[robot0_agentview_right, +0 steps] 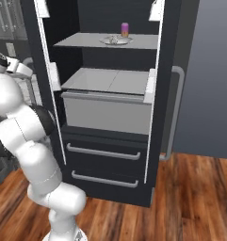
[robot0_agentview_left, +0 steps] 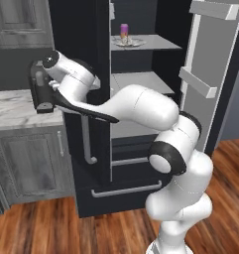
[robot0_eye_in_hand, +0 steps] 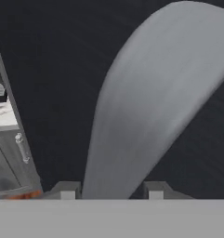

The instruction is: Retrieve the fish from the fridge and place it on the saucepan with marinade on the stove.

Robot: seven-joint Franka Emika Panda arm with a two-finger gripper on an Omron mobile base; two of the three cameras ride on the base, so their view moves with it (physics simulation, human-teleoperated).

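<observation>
Fish (robot0_agentview_right: 114, 41) lay on a plate (robot0_agentview_right: 105, 41) on the fridge's (robot0_agentview_right: 110, 188) top shelf. It looked small, light and slippery; best pinched across its middle. Gripper (robot0_eye_in_hand: 111, 189) fingers straddled the door handle (robot0_eye_in_hand: 141, 107).

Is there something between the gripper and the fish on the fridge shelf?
Yes. The gripper is at the grey bar handle on the outer face of the open left door. That door panel stands between it and the plate on the upper shelf.
</observation>
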